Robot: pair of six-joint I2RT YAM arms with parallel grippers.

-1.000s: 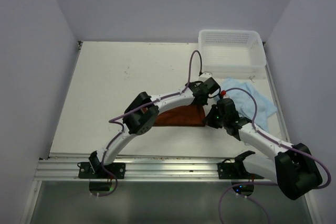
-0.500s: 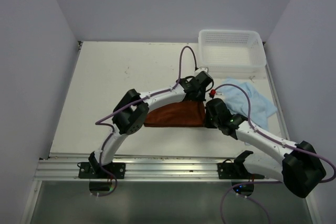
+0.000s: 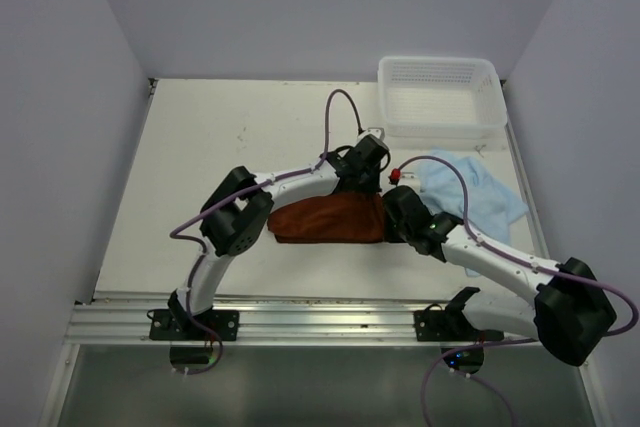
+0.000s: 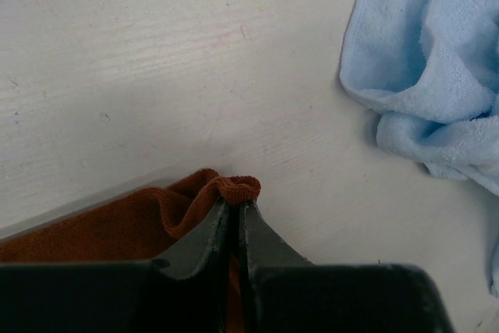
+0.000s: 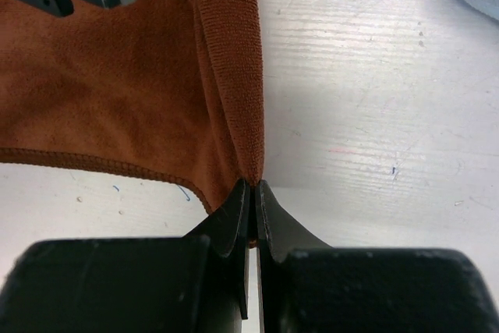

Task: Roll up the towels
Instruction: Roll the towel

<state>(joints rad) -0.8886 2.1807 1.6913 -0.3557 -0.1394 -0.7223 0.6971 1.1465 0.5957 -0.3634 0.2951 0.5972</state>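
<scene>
A rust-brown towel [image 3: 328, 219] lies folded on the table's middle. My left gripper [image 3: 366, 179] is shut on the towel's far right corner [image 4: 236, 190], lifted slightly. My right gripper [image 3: 390, 219] is shut on the towel's near right corner [image 5: 248, 173], and the brown cloth [image 5: 117, 91] spreads away to the left of it. A light blue towel [image 3: 478, 192] lies crumpled to the right, also in the left wrist view [image 4: 437, 68].
A white plastic basket [image 3: 440, 97] stands at the back right corner. The table's metal rail [image 3: 300, 322] runs along the near edge. Grey walls close in the left, back and right sides.
Both grippers have moved up a little with the towel's right edge. The left arm's elbow has swung left.
</scene>
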